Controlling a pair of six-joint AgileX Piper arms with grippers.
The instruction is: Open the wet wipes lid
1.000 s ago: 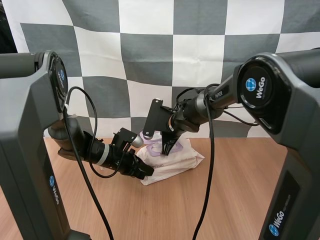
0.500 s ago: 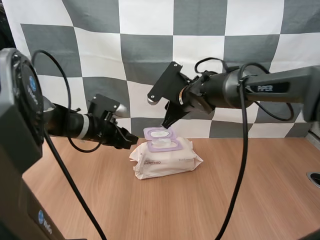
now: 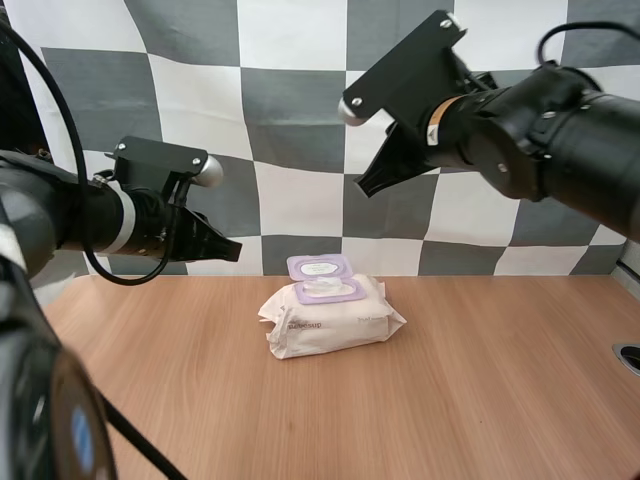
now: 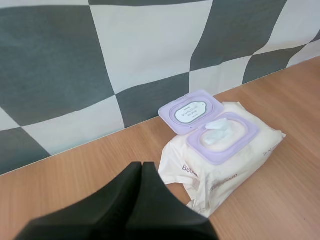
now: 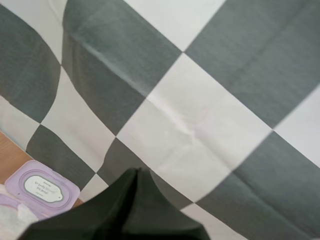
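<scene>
A white pack of wet wipes (image 3: 330, 317) lies on the wooden table (image 3: 480, 400) near its back edge. Its purple lid (image 3: 319, 266) stands flipped up and back, and a white wipe shows in the opening (image 3: 330, 289). My left gripper (image 3: 234, 253) hovers to the left of the pack, above the table, shut on nothing. My right gripper (image 3: 362, 189) hangs high above the pack and a little to its right, also shut. From the left wrist, the pack (image 4: 220, 157) lies just beyond my joined fingertips (image 4: 141, 167), lid (image 4: 190, 111) raised. Left of the right wrist's shut fingers (image 5: 135, 172) sits the lid (image 5: 45, 187).
A dark round fitting (image 3: 629, 357) sits at the table's right edge. Bare wood stretches in front of the pack and to both sides.
Both arms have drawn back from the pack: the left gripper went left and up, the right gripper rose high and rightward. The lid stays flipped open.
</scene>
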